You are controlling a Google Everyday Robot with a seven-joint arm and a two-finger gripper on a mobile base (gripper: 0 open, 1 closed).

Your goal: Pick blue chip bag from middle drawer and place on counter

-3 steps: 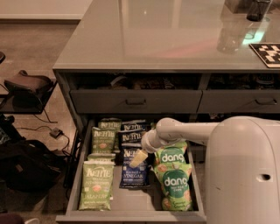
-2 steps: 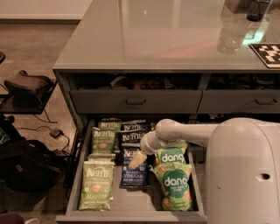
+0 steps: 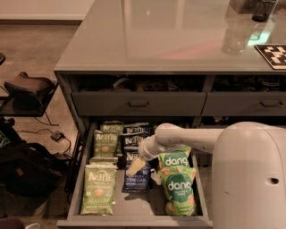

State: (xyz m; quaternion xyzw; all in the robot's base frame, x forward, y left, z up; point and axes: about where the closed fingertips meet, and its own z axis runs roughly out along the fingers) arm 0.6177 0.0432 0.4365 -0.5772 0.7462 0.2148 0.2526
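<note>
- The middle drawer [image 3: 134,221] stands pulled out toward the near side below the counter [image 3: 156,36], its contents open from above, which suits a reach down from overhead.
- Chip bags lie flat in three columns running near to far: green Kettle bags [image 3: 98,188] on the left, navy ones in the middle, green dang bags [image 3: 180,191] on the right.
- The robot's white arm [image 3: 187,137] enters from the right and angles down over the middle column, which is the likely reason for its low slant.
- The gripper [image 3: 135,166] hangs at or just above the far end of the nearest blue chip bag [image 3: 138,181], which lies in the drawer, not lifted. Contact cannot be confirmed.
- The gripper is open, though it reads as one pale wedge.
- The arm covers part of the farther navy bags [image 3: 133,142] and the far edge of the dang column.
- The robot's rounded body [image 3: 254,179] stands just right of the drawer and blocks the cabinet behind it.
- The recess under the counter is dark; what sits there is hard to make out.
- On the counter's far right, a checkered marker [image 3: 272,54] and a dark cup [image 3: 263,9] are cut off by the frame edge.
</note>
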